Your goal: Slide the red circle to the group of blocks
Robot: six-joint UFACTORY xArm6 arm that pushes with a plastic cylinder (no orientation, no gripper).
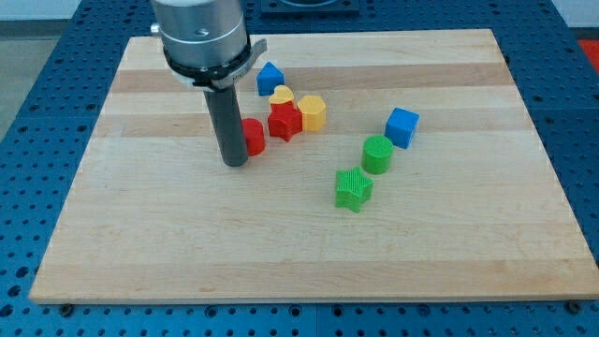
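You see my tip (235,161) down on wooden board (140,243), pressed against left side of red circle (254,137). No pincer here, just plain rod, nothing gripped. Red circle sits just left of red star (284,120), small gap or touching, can't tell. Cluster right there: red star, yellow hexagon (313,112) at its right, yellow block (280,94) behind, blue block (270,77) farther back. Look right, well apart: blue cube (402,126), green circle (377,154), green star (353,188) nearest.
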